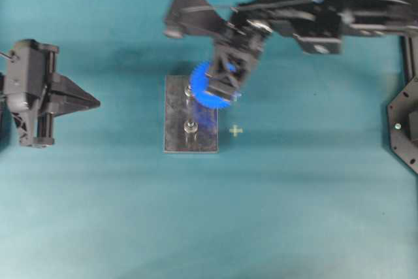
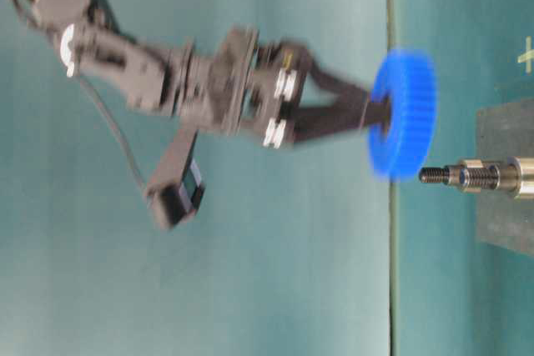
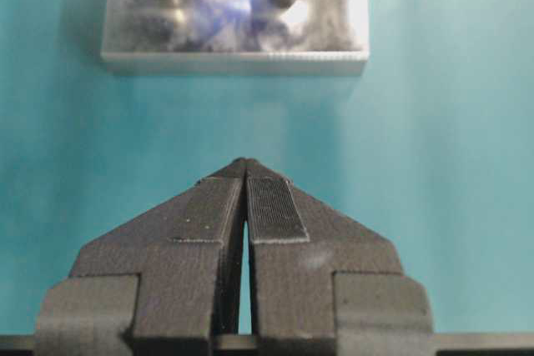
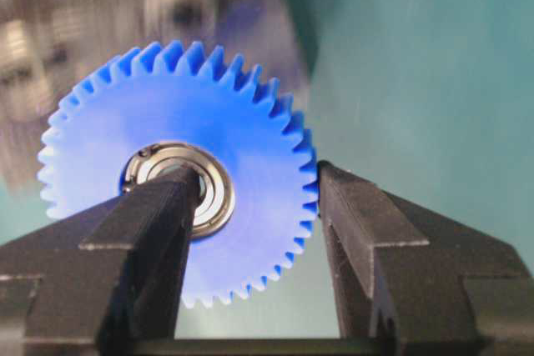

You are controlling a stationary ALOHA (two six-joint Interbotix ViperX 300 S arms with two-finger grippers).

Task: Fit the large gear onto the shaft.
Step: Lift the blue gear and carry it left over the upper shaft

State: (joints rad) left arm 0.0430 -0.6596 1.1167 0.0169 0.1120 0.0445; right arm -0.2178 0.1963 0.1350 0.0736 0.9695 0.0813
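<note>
Right gripper [image 4: 254, 185] pinching large gear [image 4: 179, 168]: one finger lying across the gear face and over part of the silver-and-black bearing hub, the other pressing on the toothed rim at the opposite side. Gear sitting between the fingers, teeth clearly visible in the right wrist view.

Overhead view: gear [image 1: 210, 87] hanging above the far end of the dark grey plate [image 1: 176, 125], overlapping the plate's upper right corner, right gripper [image 1: 228, 83] reaching in from the right. Two pegs standing on the plate; nearer shaft [image 1: 190, 127] bare, farther peg partly hidden at the gear's edge.

Table-level view: gear [image 2: 405, 114] held clear of the plate, not seated; threaded tip of the shaft [image 2: 471, 176] pointing toward the gear's lower rim, small gap between them, not lined up with the hub. Arm and gear motion-blurred here.

Left gripper [image 3: 247, 206] held in the air well apart from the plate [image 3: 234, 60], over bare teal table surface [image 3: 434, 164]; jaws pressed together at the tips, gripping nothing. In the overhead view, left gripper [image 1: 88, 102] pointing toward the plate from the left.

Small yellowish cross mark [image 1: 236, 131] lying on the table just right of the plate.
</note>
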